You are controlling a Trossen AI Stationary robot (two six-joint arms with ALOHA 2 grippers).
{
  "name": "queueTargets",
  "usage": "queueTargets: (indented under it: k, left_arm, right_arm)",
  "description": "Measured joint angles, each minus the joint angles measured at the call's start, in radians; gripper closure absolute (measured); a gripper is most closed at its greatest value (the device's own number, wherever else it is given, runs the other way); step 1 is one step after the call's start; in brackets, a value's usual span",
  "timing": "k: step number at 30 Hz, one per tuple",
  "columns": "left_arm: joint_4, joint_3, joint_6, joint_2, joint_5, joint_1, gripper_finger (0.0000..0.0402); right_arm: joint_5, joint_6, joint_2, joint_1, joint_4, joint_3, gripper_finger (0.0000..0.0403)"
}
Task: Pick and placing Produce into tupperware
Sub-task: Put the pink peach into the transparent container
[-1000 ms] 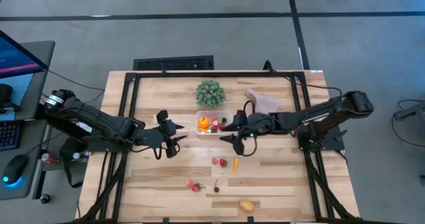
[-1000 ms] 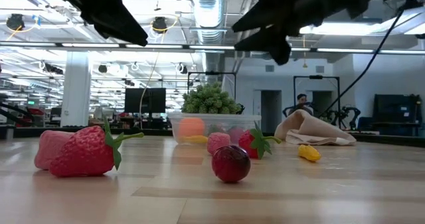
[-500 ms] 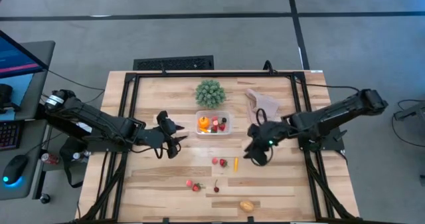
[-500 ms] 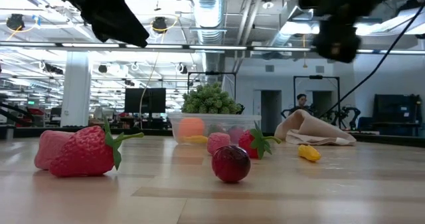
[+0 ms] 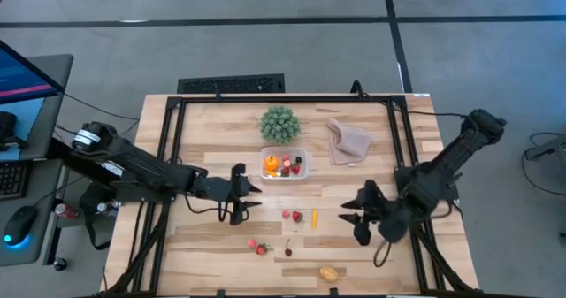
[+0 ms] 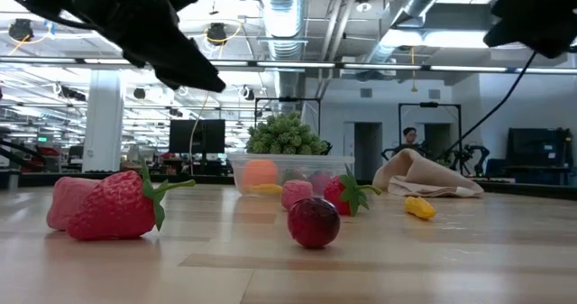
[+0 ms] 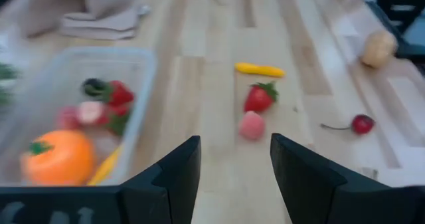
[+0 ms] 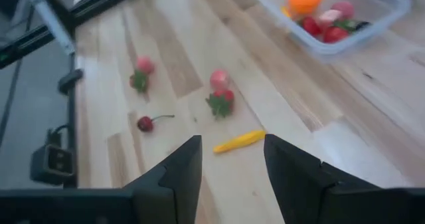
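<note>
The clear tupperware stands mid-table and holds an orange, a strawberry and other small pieces. Loose produce lies on the wood nearer the front: a strawberry with a pink piece, a yellow piece, two red pieces, a cherry and a tan piece. My left gripper is open and empty, left of the loose strawberry. My right gripper is open and empty, right of the yellow piece.
A green spiky plant stands just behind the tupperware. A beige cloth lies at the back right. A black frame runs along the table's sides and back. Bare wood lies near the front left.
My right gripper has drawn back from over the tupperware toward the table's right and near edges. My left gripper has gone toward the table's right, nearer the loose strawberry. The produce on the table has stayed put.
</note>
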Motion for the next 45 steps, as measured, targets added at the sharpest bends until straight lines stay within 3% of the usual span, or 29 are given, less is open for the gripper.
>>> queueTargets:
  k: [3, 6, 12, 16, 26, 31, 45]
  left_arm:
    - [0.088, 0.0, 0.028, 0.061, 0.106, 0.039, 0.0228]
    - [0.156, 0.0, 0.029, 0.137, 0.187, 0.066, 0.0228]
    - [0.353, 0.0, 0.013, 0.296, 0.247, 0.064, 0.0228]
    - [0.444, 0.029, 0.012, 0.391, 0.248, 0.052, 0.0228]
    - [0.453, 0.137, 0.045, 0.553, 0.203, 0.045, 0.0228]
    - [0.449, 0.149, 0.038, 0.574, 0.155, 0.046, 0.0228]
    - [0.396, 0.16, 0.049, 0.573, 0.143, 0.048, 0.0228]
  right_arm:
    - [0.083, 0.133, 0.031, 0.06, -0.05, 0.0, 0.0252]
    - [0.096, 0.225, 0.06, 0.1, -0.049, 0.0, 0.0256]
    - [0.096, 0.353, 0.113, 0.184, -0.019, 0.0, 0.0263]
    - [0.101, 0.418, 0.137, 0.241, -0.019, 0.0, 0.0268]
    - [0.14, 0.462, 0.15, 0.308, -0.028, 0.0, 0.0277]
    - [0.142, 0.461, 0.15, 0.327, -0.039, 0.0, 0.0278]
    - [0.151, 0.459, 0.15, 0.341, -0.142, 0.001, 0.0278]
